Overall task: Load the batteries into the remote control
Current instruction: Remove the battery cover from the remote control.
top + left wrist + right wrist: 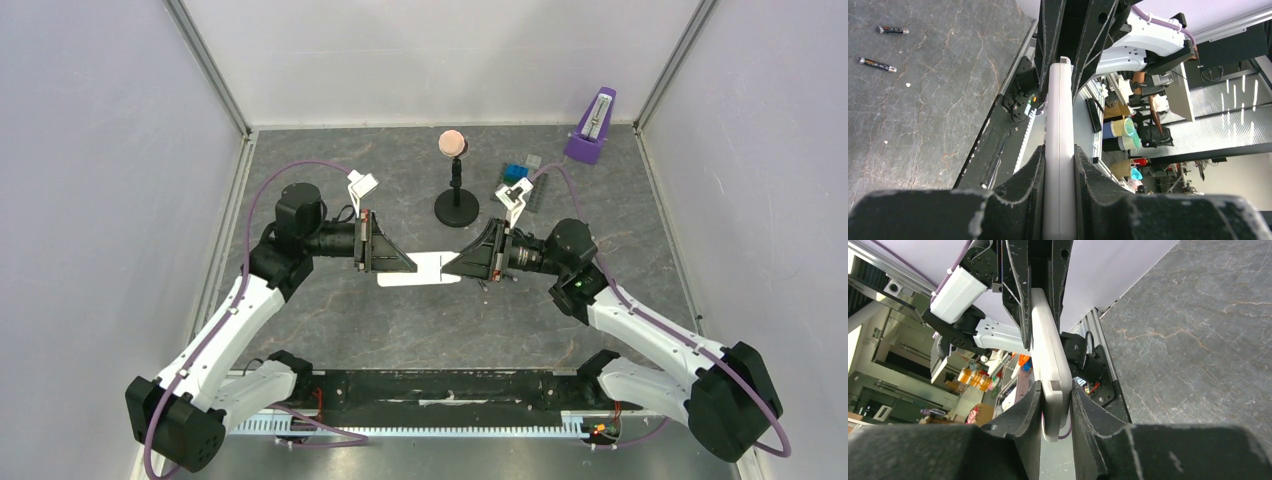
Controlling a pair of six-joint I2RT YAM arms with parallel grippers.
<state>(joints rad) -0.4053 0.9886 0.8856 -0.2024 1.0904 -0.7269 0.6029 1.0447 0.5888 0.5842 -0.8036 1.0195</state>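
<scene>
White rectangular plastic remote control (430,271), mid-frame | left pincer (410,265) and right pincer (450,267): each clamped on one end

The grey table (400,330) carries two batteries (877,64), a black stand (456,207), and blue blocks (516,172) and a purple metronome (592,128) by its far-right corner.

Looks like a robotics lab: grey bench (400,330) boxed in by white panels (440,60) on metal posts (207,65), cluttered workroom with cups (1122,128) beyond.
</scene>
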